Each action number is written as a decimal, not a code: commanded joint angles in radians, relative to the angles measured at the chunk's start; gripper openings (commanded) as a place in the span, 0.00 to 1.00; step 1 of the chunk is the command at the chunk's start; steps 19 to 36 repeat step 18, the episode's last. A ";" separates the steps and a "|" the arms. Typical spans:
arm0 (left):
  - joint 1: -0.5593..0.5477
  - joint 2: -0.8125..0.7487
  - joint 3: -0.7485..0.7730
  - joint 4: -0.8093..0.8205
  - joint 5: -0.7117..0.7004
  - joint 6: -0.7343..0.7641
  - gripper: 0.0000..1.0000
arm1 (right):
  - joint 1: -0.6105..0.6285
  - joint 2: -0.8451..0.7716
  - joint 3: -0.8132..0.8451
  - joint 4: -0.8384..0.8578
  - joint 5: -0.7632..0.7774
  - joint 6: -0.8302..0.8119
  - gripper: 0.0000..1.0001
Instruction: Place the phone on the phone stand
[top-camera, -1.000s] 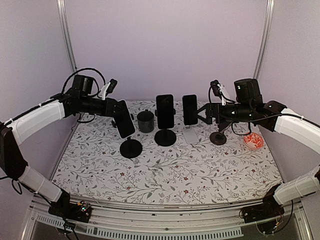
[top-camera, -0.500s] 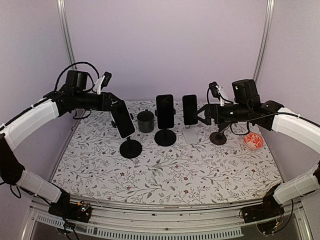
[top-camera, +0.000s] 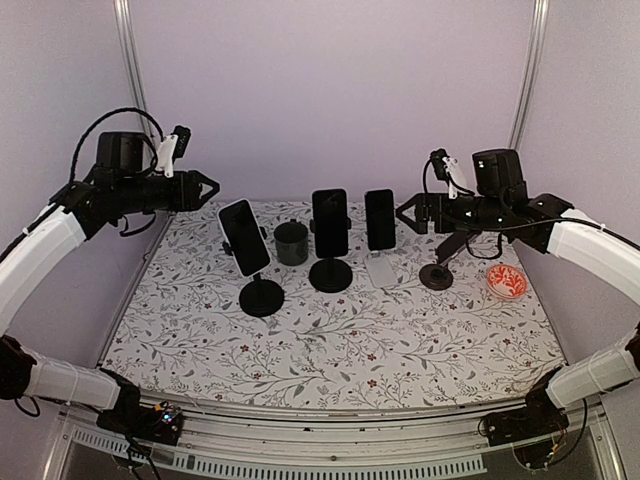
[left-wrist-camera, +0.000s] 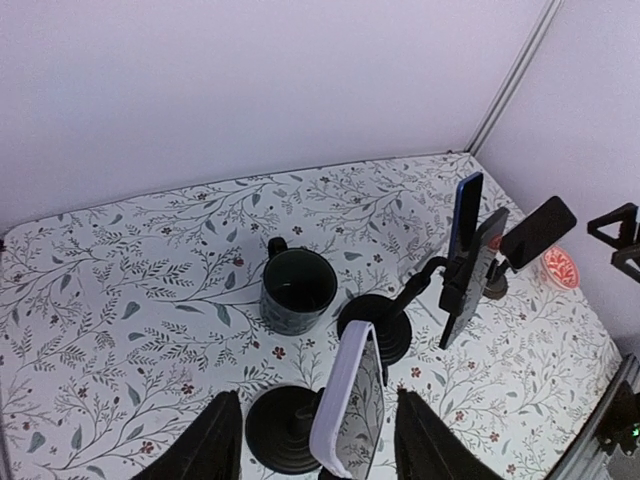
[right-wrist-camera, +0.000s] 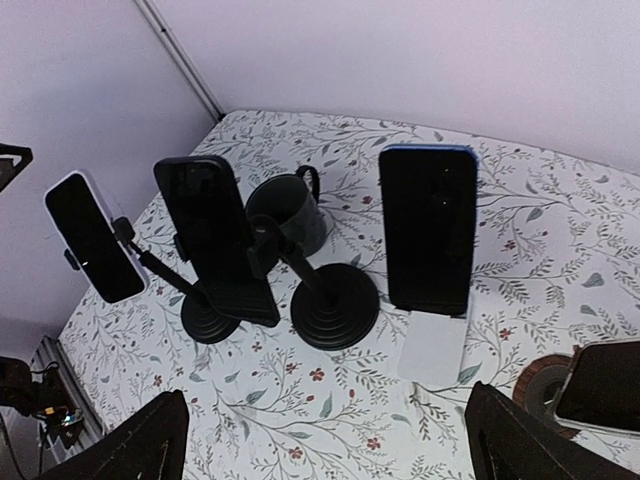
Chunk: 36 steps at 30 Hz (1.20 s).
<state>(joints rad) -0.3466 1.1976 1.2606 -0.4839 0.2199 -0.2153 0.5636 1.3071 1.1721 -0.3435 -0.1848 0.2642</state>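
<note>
A white-cased phone (top-camera: 245, 237) rests tilted on the left black stand (top-camera: 262, 297). My left gripper (top-camera: 200, 187) hangs open up and to the left of it, touching nothing. In the left wrist view the phone (left-wrist-camera: 350, 400) and the stand base (left-wrist-camera: 285, 425) lie below and between my fingers (left-wrist-camera: 210, 445). A second phone (top-camera: 330, 222) sits on the middle black stand (top-camera: 330, 275). A third phone (top-camera: 379, 219) leans on a white stand (top-camera: 381, 270). My right gripper (top-camera: 410, 215) is open just right of it, and in the right wrist view (right-wrist-camera: 335, 445) it holds nothing.
A dark mug (top-camera: 291, 243) stands between the left and middle stands. A fourth stand base (top-camera: 435, 275) sits under my right arm, its phone (right-wrist-camera: 605, 385) at the right wrist view's corner. A red bowl (top-camera: 507, 282) lies at the far right. Walls close off the back and sides.
My left gripper opened, let go of the white-cased phone and pulled back up and to the left; the phone stays on its stand. My right gripper drew slightly away from the third phone.
</note>
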 joint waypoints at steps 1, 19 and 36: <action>0.008 -0.035 -0.015 -0.030 -0.089 -0.007 0.55 | -0.012 -0.075 0.024 0.012 0.244 -0.024 0.99; 0.007 -0.112 -0.030 -0.034 -0.175 -0.007 0.99 | -0.014 -0.096 0.092 -0.015 0.507 0.072 0.99; 0.007 -0.112 -0.030 -0.034 -0.175 -0.007 0.99 | -0.014 -0.096 0.092 -0.015 0.507 0.072 0.99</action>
